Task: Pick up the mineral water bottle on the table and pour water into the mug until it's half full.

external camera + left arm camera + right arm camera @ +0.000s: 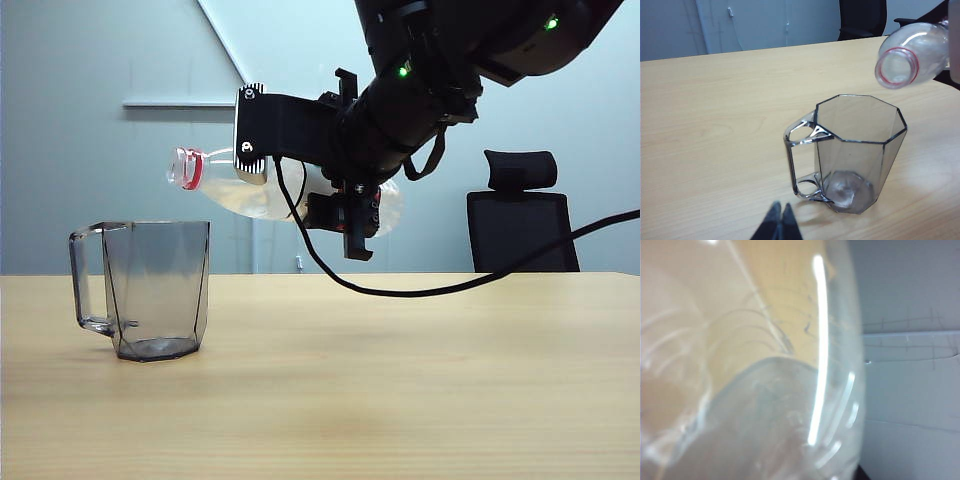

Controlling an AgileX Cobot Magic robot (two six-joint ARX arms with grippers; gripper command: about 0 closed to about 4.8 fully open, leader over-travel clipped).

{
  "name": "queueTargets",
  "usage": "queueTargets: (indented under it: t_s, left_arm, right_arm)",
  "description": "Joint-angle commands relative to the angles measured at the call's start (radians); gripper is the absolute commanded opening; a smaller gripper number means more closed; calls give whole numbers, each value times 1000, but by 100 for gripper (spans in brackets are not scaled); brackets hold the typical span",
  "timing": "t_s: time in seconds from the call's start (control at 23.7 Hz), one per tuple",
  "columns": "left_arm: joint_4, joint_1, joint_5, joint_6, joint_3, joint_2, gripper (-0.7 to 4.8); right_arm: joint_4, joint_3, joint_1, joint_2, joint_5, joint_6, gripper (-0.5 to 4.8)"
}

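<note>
Item, mineral water bottle [262, 195]: held nearly level in the upper middle of the exterior frame, open red-ringed mouth pointing left, above the right part of the mug's rim; no cap seen.
Item, mug [155, 290]: upright on the table [420, 380] at lower left, handle to the left; looks empty or nearly so.
Right gripper [330, 190]: fingers closed round the bottle's body, at the frame's upper centre.
Left gripper [779, 225]: dark fingers pressed together, nothing held, at the lower edge of the left wrist frame, near the mug's handle.
Step in hand: judged as the tilt before pouring; no stream visible.
Next move: calls for keeping the mouth over the rim and tipping further, slowly.
Hard to see: water [250, 203] level inside the bottle is faint; label hidden by the gripper; right wrist frame shows only blurred clear plastic.
</note>
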Motion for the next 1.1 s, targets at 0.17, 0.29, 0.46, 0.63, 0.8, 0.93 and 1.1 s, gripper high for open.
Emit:
queueTargets:
  t_s: [0.17,0.29,0.46,0.63,0.8,0.93,1.1]
  left_arm:
    - [8,1,3,-3,2,2,-2]
    - [8,1,3,-3,2,2,-2]
    - [8,1,3,-3,2,2,-2]
    - [9,1,3,-3,2,2,-2]
    - [8,1,3,-3,2,2,-2]
    - [8,1,3,-3,2,2,-2]
    - [9,1,3,-3,2,2,-2]
  right_arm:
    - [77,11,1,-10,20,-42,273]
    - [77,11,1,-10,26,-43,273]
    - [77,11,0,-10,31,-60,273]
    - [77,24,0,0,51,-95,273]
    - [77,62,1,29,102,-95,273]
    - [76,81,4,39,105,-95,273]
    - [76,82,7,39,106,-95,273]
